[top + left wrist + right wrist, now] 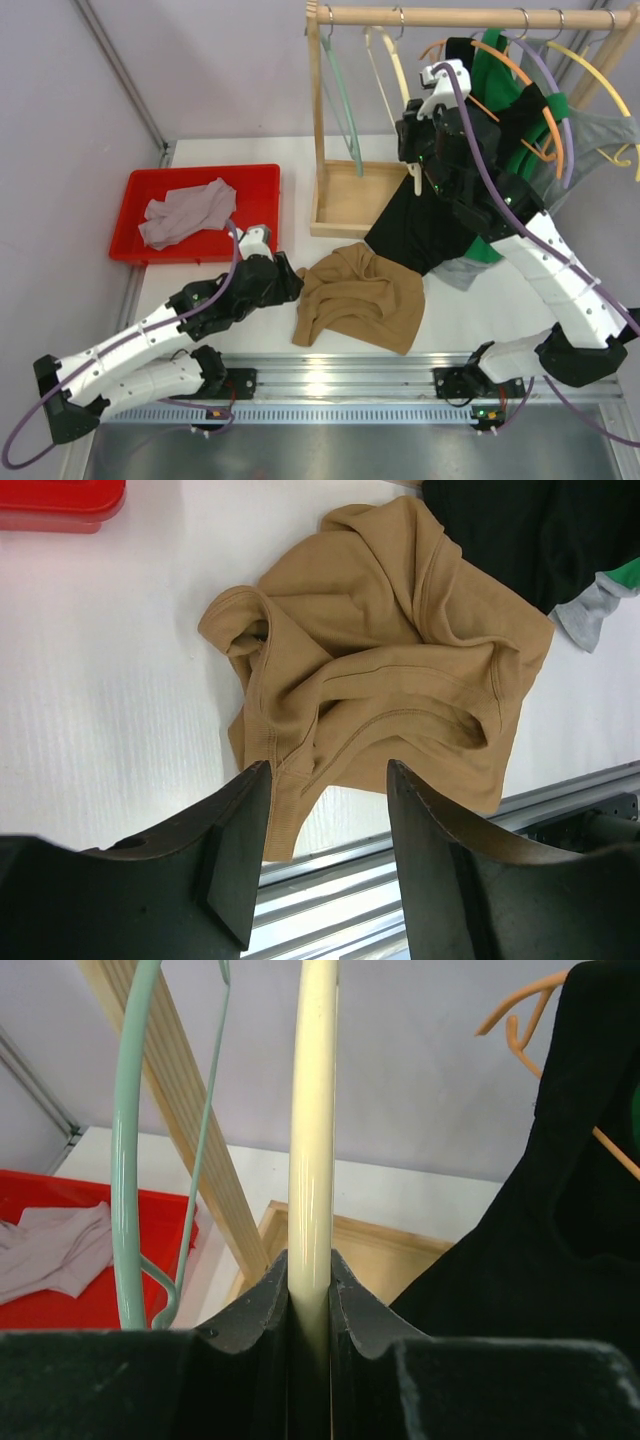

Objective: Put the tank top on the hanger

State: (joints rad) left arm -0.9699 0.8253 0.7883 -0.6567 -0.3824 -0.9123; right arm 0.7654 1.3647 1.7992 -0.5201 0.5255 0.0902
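The tan tank top [360,297] lies crumpled on the white table in front of the rack; in the left wrist view the tank top [380,660] fills the middle. My left gripper [296,285] hovers at its left edge. The left gripper [328,772] is open, and its fingers [240,830] are well above the tank top without pinching cloth. The cream hanger [398,75] hangs from the rack's rod. My right gripper [412,160] is raised at its lower arm. In the right wrist view the right gripper [309,1260] is shut on the hanger [314,1110].
A red bin [262,180] at left holds a pale grey garment [185,215]. The wooden rack [470,15] has a box base [345,195] and carries a pale green hanger [340,90], orange hangers and a black top [415,230]. A metal rail [330,375] runs along the near edge.
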